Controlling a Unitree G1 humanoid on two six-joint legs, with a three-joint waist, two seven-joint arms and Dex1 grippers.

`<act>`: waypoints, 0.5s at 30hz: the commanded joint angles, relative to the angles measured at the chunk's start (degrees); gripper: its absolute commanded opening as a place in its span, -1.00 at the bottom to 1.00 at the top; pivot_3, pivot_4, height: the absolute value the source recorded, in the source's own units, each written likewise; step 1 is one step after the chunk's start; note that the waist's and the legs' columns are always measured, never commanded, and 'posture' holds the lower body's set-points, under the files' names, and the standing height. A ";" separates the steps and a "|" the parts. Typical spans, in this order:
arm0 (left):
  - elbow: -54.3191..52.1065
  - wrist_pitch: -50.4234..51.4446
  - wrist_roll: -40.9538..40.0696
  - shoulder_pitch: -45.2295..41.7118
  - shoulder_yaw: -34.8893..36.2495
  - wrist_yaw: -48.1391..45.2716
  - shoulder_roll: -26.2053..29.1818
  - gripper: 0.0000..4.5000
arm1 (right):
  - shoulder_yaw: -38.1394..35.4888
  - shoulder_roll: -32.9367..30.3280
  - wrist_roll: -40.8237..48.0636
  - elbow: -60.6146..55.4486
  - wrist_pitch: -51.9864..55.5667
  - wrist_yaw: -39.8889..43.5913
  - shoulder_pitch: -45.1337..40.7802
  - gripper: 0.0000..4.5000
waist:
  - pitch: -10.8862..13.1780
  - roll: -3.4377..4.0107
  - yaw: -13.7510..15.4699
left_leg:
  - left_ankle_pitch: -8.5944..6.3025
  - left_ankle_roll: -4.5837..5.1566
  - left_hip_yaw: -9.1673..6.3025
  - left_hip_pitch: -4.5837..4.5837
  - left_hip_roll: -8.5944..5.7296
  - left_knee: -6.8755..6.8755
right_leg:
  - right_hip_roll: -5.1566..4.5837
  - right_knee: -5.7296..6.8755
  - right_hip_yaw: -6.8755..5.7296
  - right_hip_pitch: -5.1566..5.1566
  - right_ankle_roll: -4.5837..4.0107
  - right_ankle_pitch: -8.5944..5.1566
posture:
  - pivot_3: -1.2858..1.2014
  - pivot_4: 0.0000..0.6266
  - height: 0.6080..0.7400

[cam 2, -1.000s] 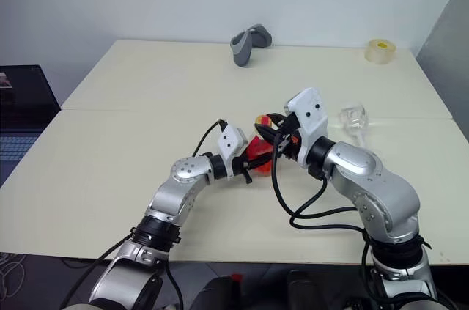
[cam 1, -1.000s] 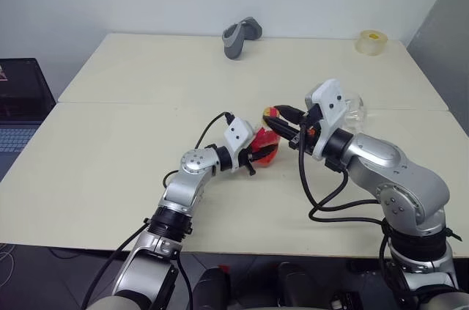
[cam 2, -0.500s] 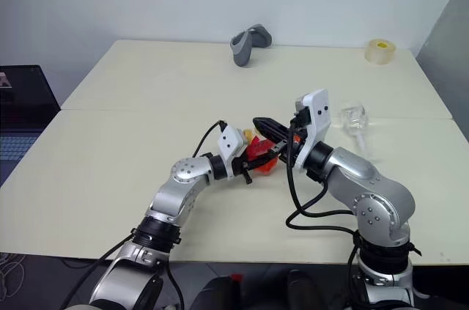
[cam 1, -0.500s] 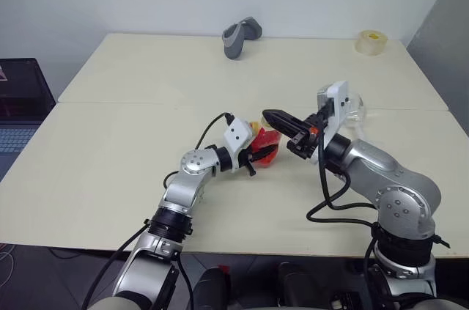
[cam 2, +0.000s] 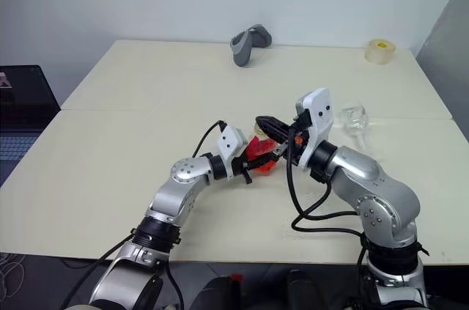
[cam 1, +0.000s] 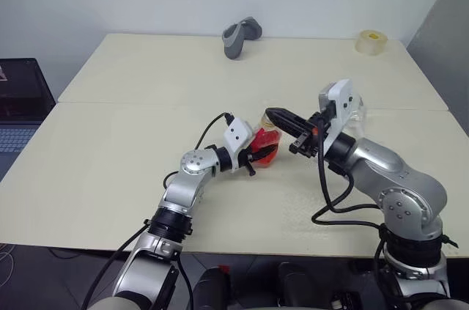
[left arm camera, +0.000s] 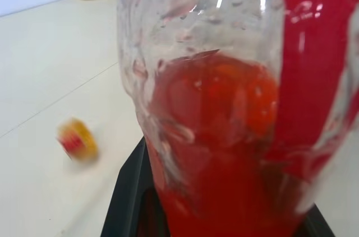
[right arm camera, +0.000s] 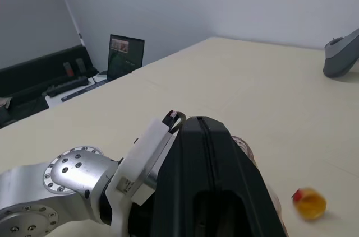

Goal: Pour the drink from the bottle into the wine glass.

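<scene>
My left gripper (cam 1: 256,157) is shut on the bottle (cam 1: 266,147), which it holds low over the table (cam 1: 110,149), near the middle. The red-orange drink (left arm camera: 224,136) fills the bottle's lower part. The bottle's neck is bare, and its small yellow cap (right arm camera: 309,203) lies loose and blurred over the tabletop, also seen as the cap (left arm camera: 77,140) in the left wrist view. My right gripper (cam 1: 271,114) is shut on nothing, level with its tips just above the bottle's neck. The wine glass (cam 1: 357,111) stands behind my right wrist, partly hidden.
A grey curved gadget (cam 1: 240,37) sits at the table's far edge and a tape roll (cam 1: 371,41) at the far right corner. A laptop (cam 1: 18,105) stands off the table's left side. A seam crosses the tabletop.
My right gripper has shut and drawn slightly away from the bottle's top. The yellow cap has come off the neck and dropped beside the bottle. The left arm has kept still.
</scene>
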 commanded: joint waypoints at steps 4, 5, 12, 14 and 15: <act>-1.77 -1.28 -0.75 -0.66 1.24 0.49 -0.11 -0.53 | -2.03 -5.66 5.01 -5.08 -0.08 5.36 0.09 -1.00 | 0.00 0.00 0.01 | 0.00 0.00 0.00 0.00 0.00 -0.01 | 0.00 0.00 -0.01 0.00 0.00 0.00 | 0.03 -0.52 1.00; -1.74 -1.28 -0.79 -0.66 1.32 0.51 -0.12 -0.53 | -1.53 -7.22 4.95 -5.69 -0.11 6.67 0.43 -1.00 | 0.00 0.00 0.02 | 0.00 0.00 -0.01 0.00 0.00 -0.01 | 0.00 0.00 -0.01 0.00 0.00 0.00 | 0.03 -0.52 1.00; -1.39 -1.51 -0.94 -0.64 1.80 0.94 -0.02 -0.53 | 4.91 -12.63 -4.13 -5.43 -6.12 9.56 4.61 -0.93 | 0.00 -0.01 0.03 | 0.00 0.01 -0.01 0.00 0.00 -0.01 | 0.01 -0.05 -0.02 0.03 0.00 0.00 | 0.03 -0.52 1.00; -1.35 -1.79 -0.84 -0.55 1.99 1.35 0.13 -0.53 | 5.27 -12.67 -5.28 -4.98 -7.46 10.01 5.37 -0.74 | 0.00 -0.01 0.04 | 0.00 0.00 -0.01 0.00 0.00 0.00 | 0.01 -0.05 -0.02 0.03 0.00 0.00 | 0.03 -0.52 1.00; -1.34 -1.92 -0.79 -0.47 2.14 1.68 0.21 -0.53 | 5.19 -12.61 -5.46 -4.86 -7.84 10.31 5.60 -0.60 | 0.00 -0.01 0.04 | 0.00 0.00 0.00 0.00 0.00 0.00 | 0.01 -0.05 -0.01 0.03 0.00 0.00 | 0.03 -0.52 1.00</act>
